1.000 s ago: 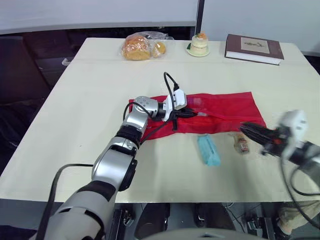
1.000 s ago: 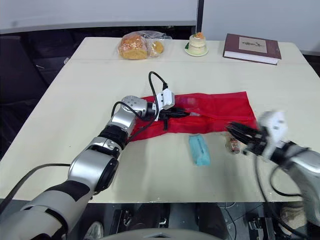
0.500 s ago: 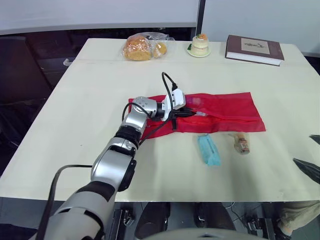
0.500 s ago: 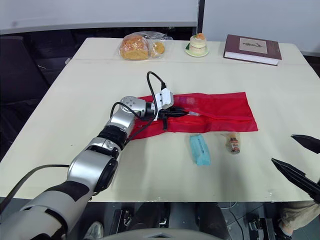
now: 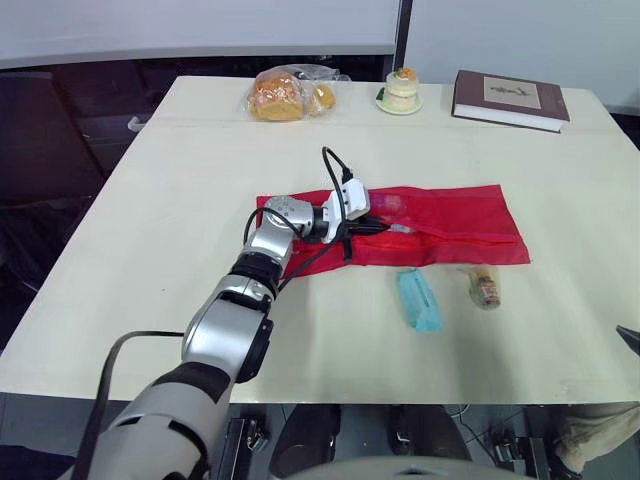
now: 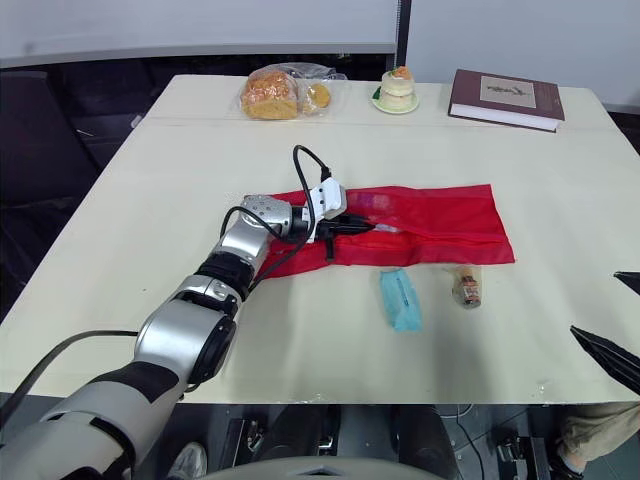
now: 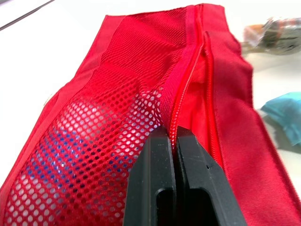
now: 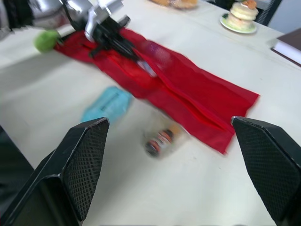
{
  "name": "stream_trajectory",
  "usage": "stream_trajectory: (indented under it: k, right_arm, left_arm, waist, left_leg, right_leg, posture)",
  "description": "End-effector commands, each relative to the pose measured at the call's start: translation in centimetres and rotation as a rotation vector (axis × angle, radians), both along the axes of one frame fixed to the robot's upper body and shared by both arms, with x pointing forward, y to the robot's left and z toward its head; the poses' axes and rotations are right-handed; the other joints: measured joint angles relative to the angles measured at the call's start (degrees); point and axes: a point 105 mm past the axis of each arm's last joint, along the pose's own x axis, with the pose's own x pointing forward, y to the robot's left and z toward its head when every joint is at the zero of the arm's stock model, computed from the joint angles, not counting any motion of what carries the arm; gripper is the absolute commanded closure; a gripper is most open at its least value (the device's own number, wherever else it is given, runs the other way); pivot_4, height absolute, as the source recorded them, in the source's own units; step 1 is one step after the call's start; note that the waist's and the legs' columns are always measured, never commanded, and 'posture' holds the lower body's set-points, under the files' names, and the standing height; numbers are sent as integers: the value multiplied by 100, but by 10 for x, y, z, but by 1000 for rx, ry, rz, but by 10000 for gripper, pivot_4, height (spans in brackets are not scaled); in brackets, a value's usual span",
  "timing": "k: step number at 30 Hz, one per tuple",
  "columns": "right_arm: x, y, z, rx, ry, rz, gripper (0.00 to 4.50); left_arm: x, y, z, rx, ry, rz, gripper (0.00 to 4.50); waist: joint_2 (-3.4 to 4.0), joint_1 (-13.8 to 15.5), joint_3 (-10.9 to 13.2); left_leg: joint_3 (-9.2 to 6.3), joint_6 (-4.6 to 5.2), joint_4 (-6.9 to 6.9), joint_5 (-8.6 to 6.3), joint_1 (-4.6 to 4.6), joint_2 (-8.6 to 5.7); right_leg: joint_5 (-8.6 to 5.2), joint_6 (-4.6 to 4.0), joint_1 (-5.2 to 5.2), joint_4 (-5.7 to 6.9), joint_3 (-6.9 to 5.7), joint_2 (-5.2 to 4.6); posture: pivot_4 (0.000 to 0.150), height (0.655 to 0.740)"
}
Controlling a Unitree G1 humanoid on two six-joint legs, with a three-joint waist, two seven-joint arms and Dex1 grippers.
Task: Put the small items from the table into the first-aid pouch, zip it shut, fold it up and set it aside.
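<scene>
**Left gripper (image 7: 174,135) pinches the first-aid pouch (image 5: 440,225); right gripper (image 8: 169,122) hangs released at the desk (image 5: 180,200) edge.**
The red mesh pouch lies flat mid-desk, and a blue item (image 7: 70,155) shows through the mesh. The left gripper's 2 fingers (image 7: 155,179) are clenched on the zipper (image 7: 188,80) edge near the pouch's middle, and the zipper gapes beyond them. On the robot's side of the pouch lie a teal packet (image 5: 417,300) and a small bottle (image 5: 484,286), apart from each other. The right gripper's fingers are spread wide, well apart from both.

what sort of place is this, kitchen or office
Probably an office or meeting room: a large pale table, a hardback book, bagged bread and a small cake at its far edge.
</scene>
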Motion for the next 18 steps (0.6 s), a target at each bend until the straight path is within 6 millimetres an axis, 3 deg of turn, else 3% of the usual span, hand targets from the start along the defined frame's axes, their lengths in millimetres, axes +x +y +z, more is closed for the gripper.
stream_trajectory:
  k: [1, 5, 10, 18]
  right_arm:
    - [2, -7, -4, -60, -22, -43, 531]
    - [12, -10, -32, -105, 55, -130, 531]
    - [28, 18, -57, -15, 92, -141, 531]
    - [72, 39, -105, 56, 186, -308, 531]
  left_arm:
    - [5, -6, 15, -33, -53, 12, 45000]
    - [3, -10, 11, -41, -47, 12, 45000]
    - [4, -8, 11, -43, -46, 24, 45000]
    - [-2, -11, 9, -46, -39, -5, 45000]
  waist:
    - [0, 0, 0]
    - [0, 1, 0]
    - [3, -8, -3]
    - [5, -1, -5]
  left_leg:
    - [0, 0, 0, 0, 0, 0]
    - [0, 0, 2, 0, 0, 0]
    - [0, -1, 2, 0, 0, 1]
    - [2, -2, 4, 1, -1, -2]
  right_leg:
    - [0, 0, 0, 0, 0, 0]
    - [0, 0, 0, 1, 0, -1]
    - [0, -1, -1, 3, 1, -1]
    - [1, -3, -2, 4, 1, -4]
  posture:
    - [1500, 7289]
    - [1500, 7289]
    - [1500, 7289]
    - [1500, 7289]
